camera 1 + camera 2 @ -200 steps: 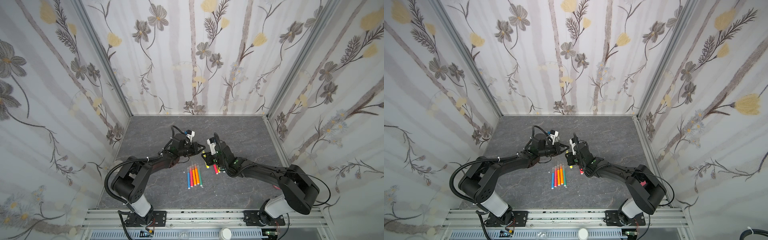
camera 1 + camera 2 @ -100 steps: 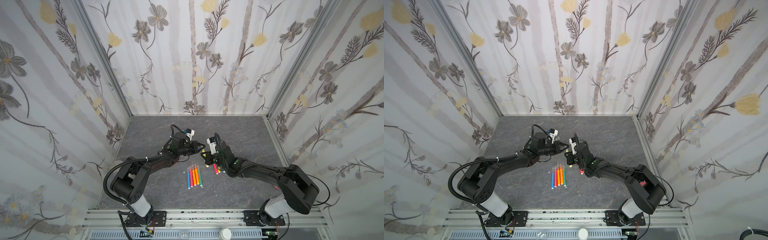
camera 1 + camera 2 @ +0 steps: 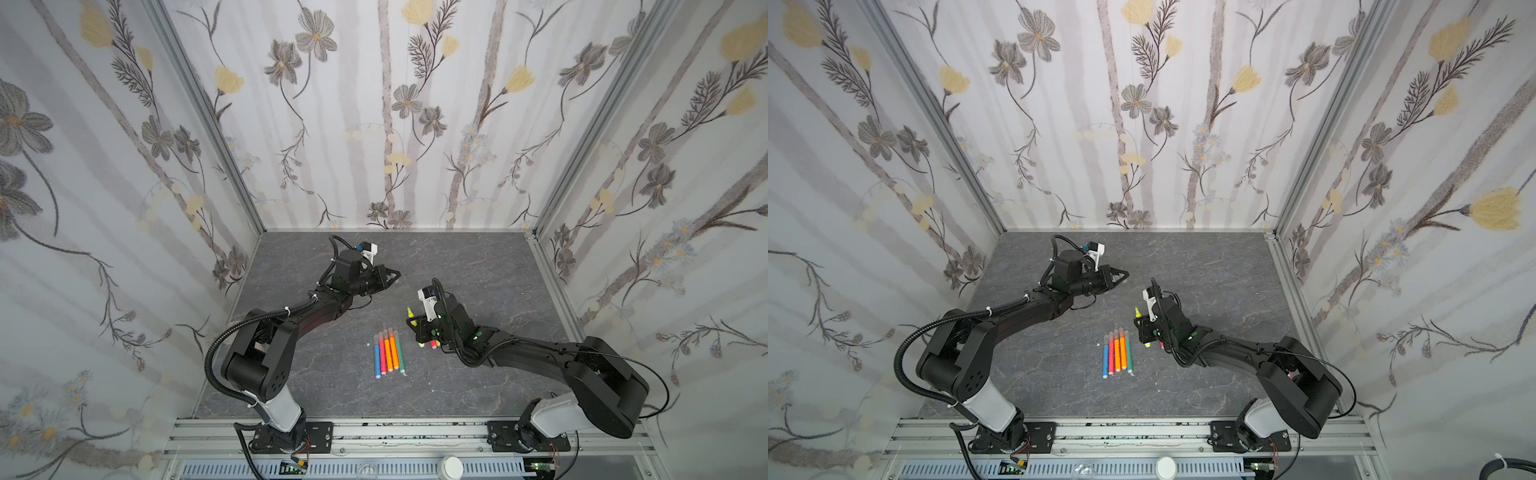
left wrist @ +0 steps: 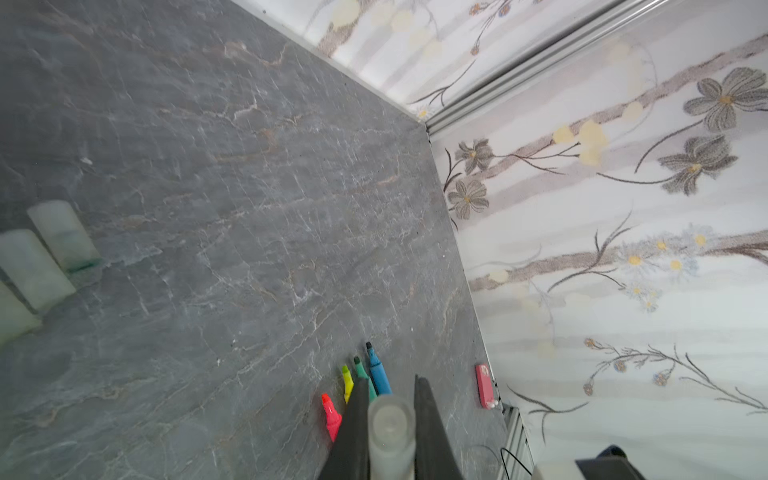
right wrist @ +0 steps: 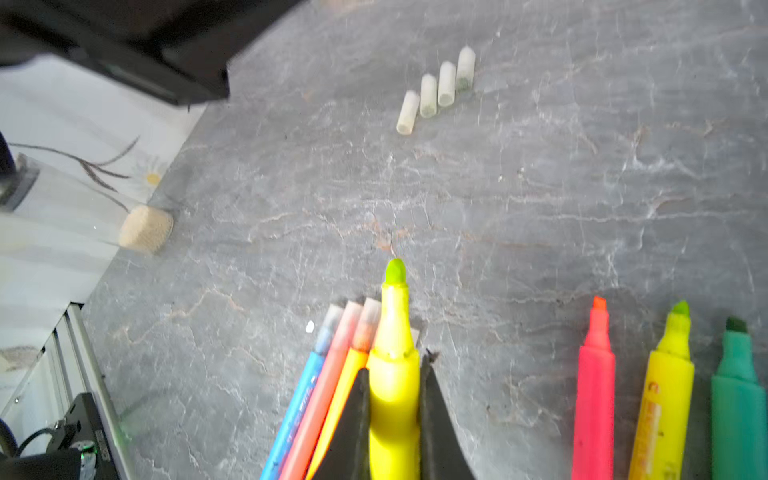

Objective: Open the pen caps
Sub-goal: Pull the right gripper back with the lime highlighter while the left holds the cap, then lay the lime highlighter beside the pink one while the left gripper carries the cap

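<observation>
A translucent pen cap is sitting pinched between the jaws of the left gripper, which are closed almost fully around it, out over the back part of the worktop. The yellow pen, its tip bare, is being gripped by the right gripper, jaws clamped tight on the barrel, just above the row of capped pens. Four loose caps are lying side by side farther out, and other uncapped pens are resting beside the right gripper.

To my eye the cap is posing the main risk. It is small, smooth and round, so letting it go from any height is asking for it to roll away, or into that tidy row of caps. The yellow pen, lowered carelessly, could be knocking the capped ones askew or smearing its tip on the worktop.
</observation>
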